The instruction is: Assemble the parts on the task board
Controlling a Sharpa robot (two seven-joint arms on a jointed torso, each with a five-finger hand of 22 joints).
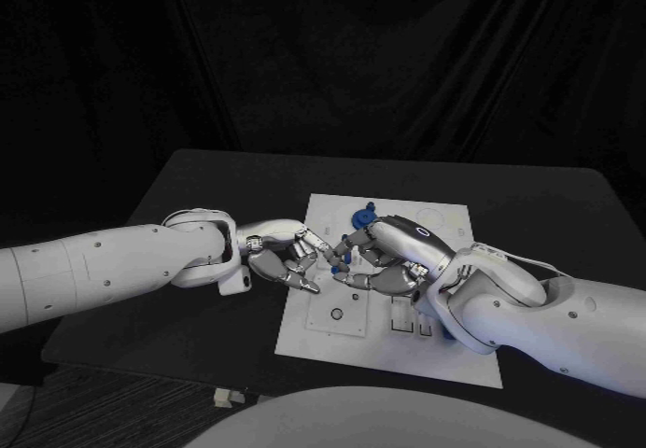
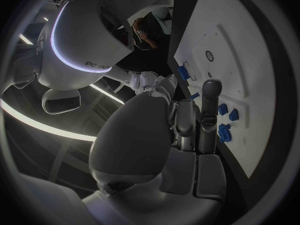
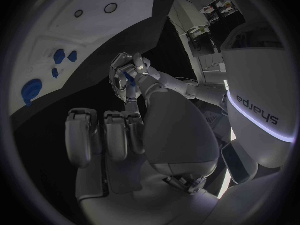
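**Ann:** Where are your two hands sitting right now?

**Ben:** Your left hand (image 1: 289, 263) and your right hand (image 1: 393, 254) are meeting finger to finger. They are hanging over the left half of the white board (image 1: 444, 355). The board is lying in the middle of the black surface (image 1: 189, 205).

**Ann:** Is my left hand holding anything?

**Ben:** No. In the right wrist view it is reaching near a small blue piece (image 3: 127, 76) with its fingertips. Its fingers are partly open.

**Ann:** And my right hand?

**Ben:** Its fingers are bending toward the left hand and coming very near it. They are gripping the small blue piece.

**Ann:** Where are the other pieces?

**Ben:** A round blue piece (image 1: 361, 217) is sitting on the far part of the board, just behind your right hand. In the right wrist view, three smaller blue pieces (image 3: 59, 56) are sitting near it on the board. They are lying well apart from your hands.
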